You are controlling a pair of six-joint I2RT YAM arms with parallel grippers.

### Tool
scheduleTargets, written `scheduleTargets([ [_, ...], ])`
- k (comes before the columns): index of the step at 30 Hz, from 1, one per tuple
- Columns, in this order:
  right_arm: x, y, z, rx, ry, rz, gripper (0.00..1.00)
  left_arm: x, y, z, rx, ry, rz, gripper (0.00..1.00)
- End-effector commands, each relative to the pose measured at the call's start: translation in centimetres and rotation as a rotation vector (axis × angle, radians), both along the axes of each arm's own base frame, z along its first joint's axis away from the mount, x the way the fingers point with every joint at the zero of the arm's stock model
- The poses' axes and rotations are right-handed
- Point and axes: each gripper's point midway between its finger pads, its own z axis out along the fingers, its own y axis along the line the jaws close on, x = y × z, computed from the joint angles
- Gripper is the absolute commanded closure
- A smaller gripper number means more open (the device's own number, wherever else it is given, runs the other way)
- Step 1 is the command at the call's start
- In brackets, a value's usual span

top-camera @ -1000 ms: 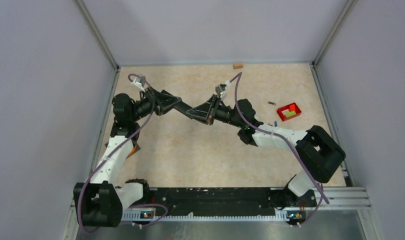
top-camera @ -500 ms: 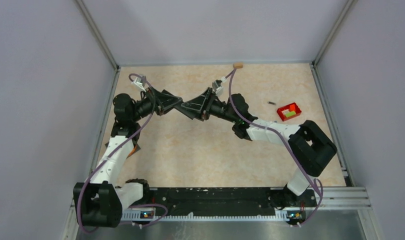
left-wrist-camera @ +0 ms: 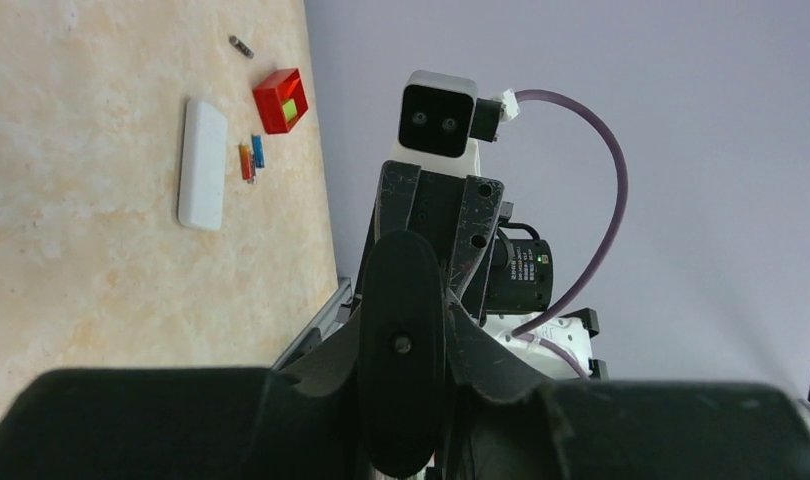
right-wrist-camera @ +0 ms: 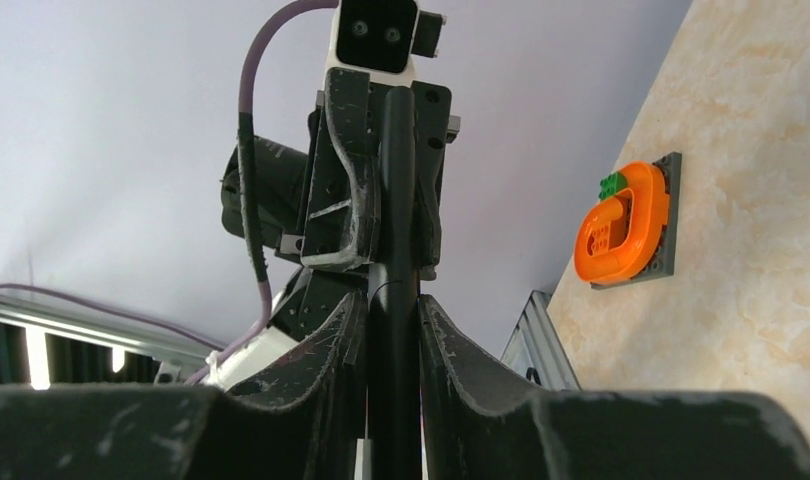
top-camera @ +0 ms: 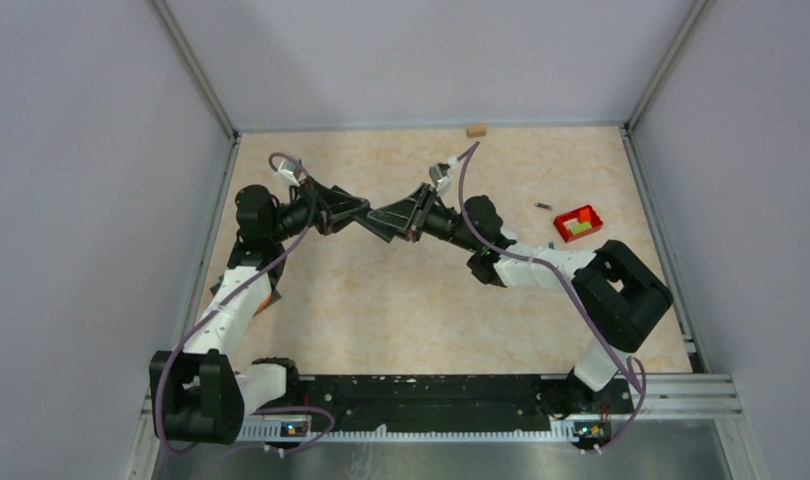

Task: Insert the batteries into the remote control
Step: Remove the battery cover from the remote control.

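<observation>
- Both arms meet over the middle of the table. The left gripper and right gripper are nose to nose, with the black remote control bridged between them, up off the surface.
- The left jaws are pressed onto one end of the remote and the right jaws pinch the other end (from the right wrist it shows edge-on, a thin dark strip between the fingers).
- The batteries are down on the table, all three that show!
- The red battery and blue battery lie side by side, just beside a white flat bar.
- The dark battery lies alone near the red tray, not touching it.
- Yellow-green blocks sit inside that tray.
- Over on the left, an orange ring piece rests on a grey plate.
- A tan block sits at the far edge.
</observation>
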Motion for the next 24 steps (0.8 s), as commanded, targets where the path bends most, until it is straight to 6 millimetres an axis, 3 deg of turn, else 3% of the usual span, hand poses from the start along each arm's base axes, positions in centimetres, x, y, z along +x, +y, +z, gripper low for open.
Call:
scheduleTargets([
  [1,-0.9,-0.7,-4.0,-0.106,-0.014,0.039,0.77,0.1,0.1,6.1,-0.057,-0.136,-0.007,1.0],
  [12,-1.2,-1.3,-2.9,-0.091,-0.065,0.037,0.82,0.6,1.1,5.7,-0.068,-0.117,0.015,1.0],
  [24,-1.0,-1.2,-3.6,-0.126,-0.079,0.043,0.75,0.9,1.1,5.2,-0.06,-0.104,0.015,1.0],
])
